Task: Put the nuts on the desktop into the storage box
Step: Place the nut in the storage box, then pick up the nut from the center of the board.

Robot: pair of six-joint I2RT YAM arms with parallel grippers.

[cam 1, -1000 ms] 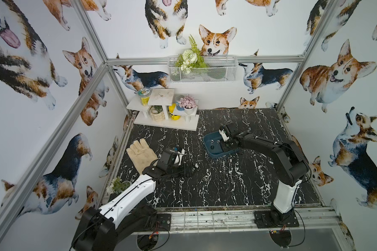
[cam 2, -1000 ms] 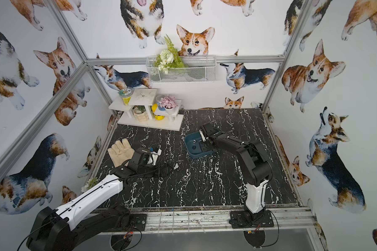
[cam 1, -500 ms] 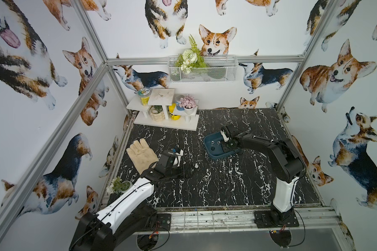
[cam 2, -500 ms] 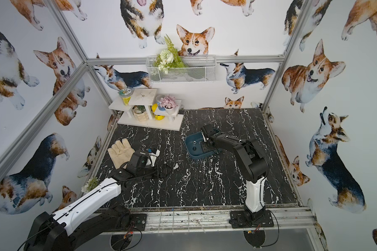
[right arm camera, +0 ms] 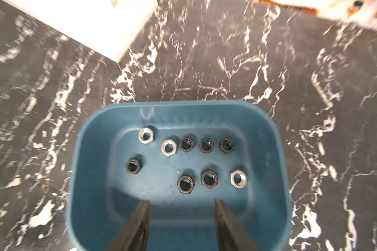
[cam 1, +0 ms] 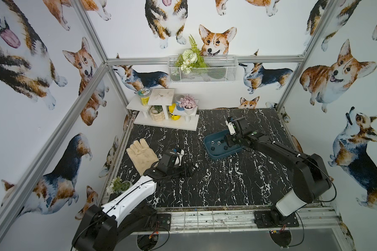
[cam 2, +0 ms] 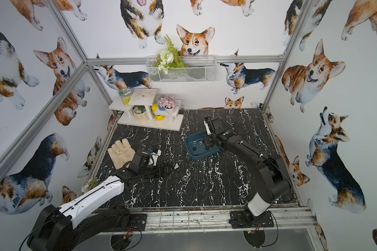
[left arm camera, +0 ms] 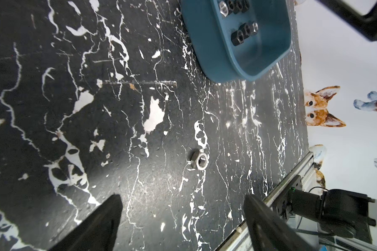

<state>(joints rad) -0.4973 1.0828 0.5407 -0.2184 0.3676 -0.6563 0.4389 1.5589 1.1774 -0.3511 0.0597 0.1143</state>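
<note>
Teal storage box [right arm camera: 89,156] held nine nuts [right arm camera: 206,145]. We observed the right gripper [right arm camera: 182,202] above it, jaws partly open and empty. One silver nut [left arm camera: 199,160] lay on the black desktop [left arm camera: 118,130], apart from the box, ahead of the left gripper [left arm camera: 182,196], jaws wide and empty.
</note>
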